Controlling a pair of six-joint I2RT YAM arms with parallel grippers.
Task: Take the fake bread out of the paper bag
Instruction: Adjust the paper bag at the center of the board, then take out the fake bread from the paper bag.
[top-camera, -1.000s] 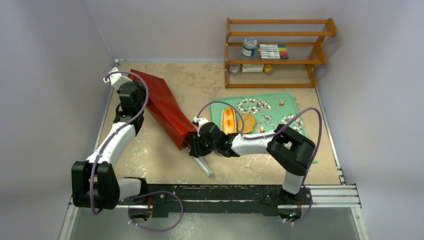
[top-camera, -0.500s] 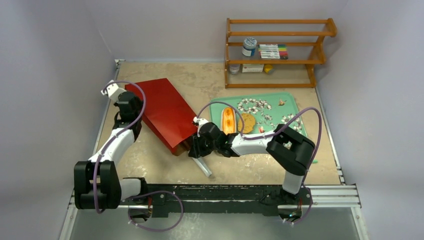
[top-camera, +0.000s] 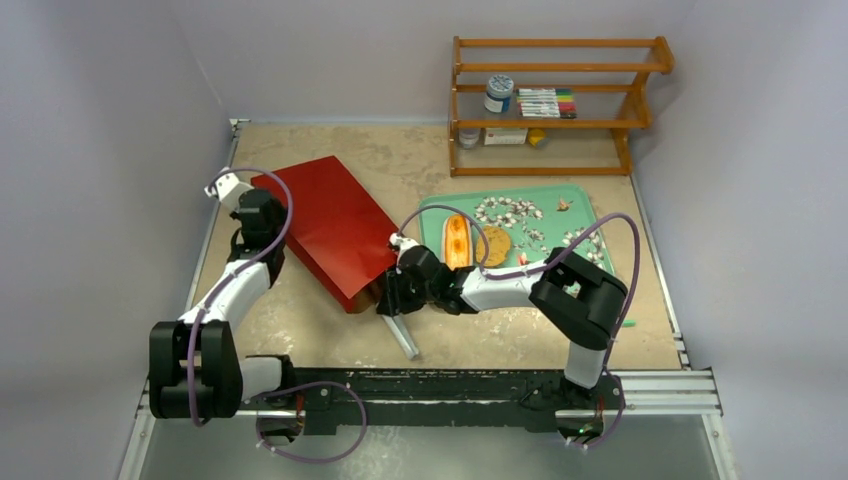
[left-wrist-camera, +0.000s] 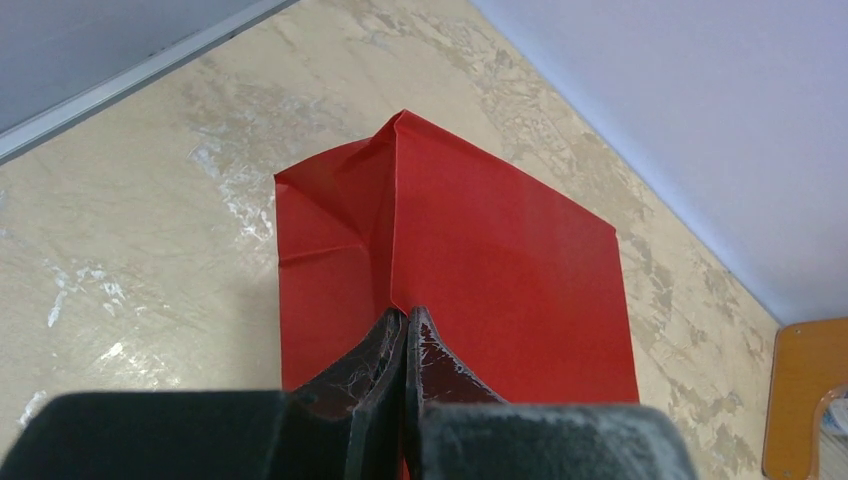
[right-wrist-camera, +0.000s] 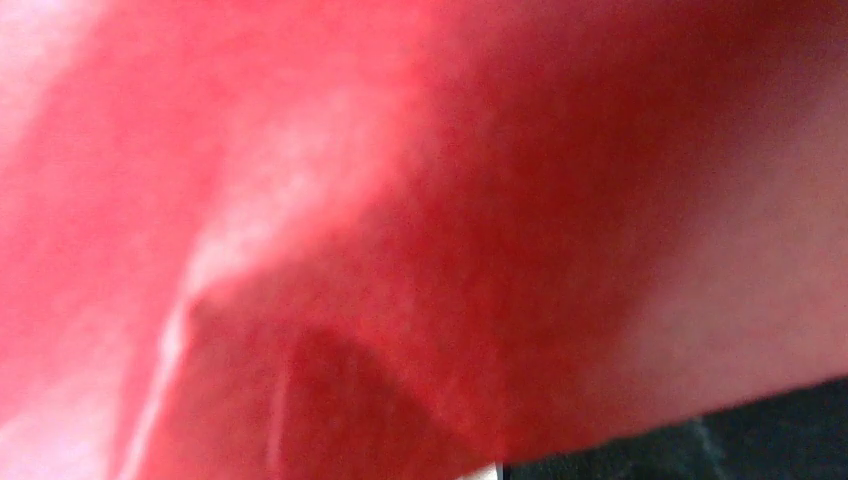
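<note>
Spotter: Your paper bag (top-camera: 335, 225) is held up off the table (top-camera: 500, 330) at its far-left end, red side up. Its mouth points to the near right and its folded bottom to the far left.

Operator: What has my left claw got?

Spotter: Your left claw (left-wrist-camera: 405, 320) is at the folded bottom end. In the left wrist view its two fingers are pressed together, and a crease of red paper runs in between them, so it is pinching the bag.

Operator: And the right?

Spotter: Your right claw (top-camera: 388, 296) sits at the bag's mouth, touching it. From above, its black body hides the fingers. Your right wrist view is only blurred red paper close to the lens. I cannot tell how far apart its fingers stand, or whether they grip anything.

Operator: Where is the bread?

Spotter: Two pieces show, both on the green floral tray (top-camera: 580, 210) just right of the bag's mouth. A long loaf (top-camera: 457, 240) lies near the tray's left edge, with a round brown piece (top-camera: 493, 245) just beside it on the right. Whether any bread is inside the bag, I cannot tell.

Operator: Anything else?

Spotter: Metal tongs (top-camera: 404, 335) reach from under your right claw toward the near edge. A wooden rack (top-camera: 600, 124) stands at the far edge, well apart from both arms.
</note>
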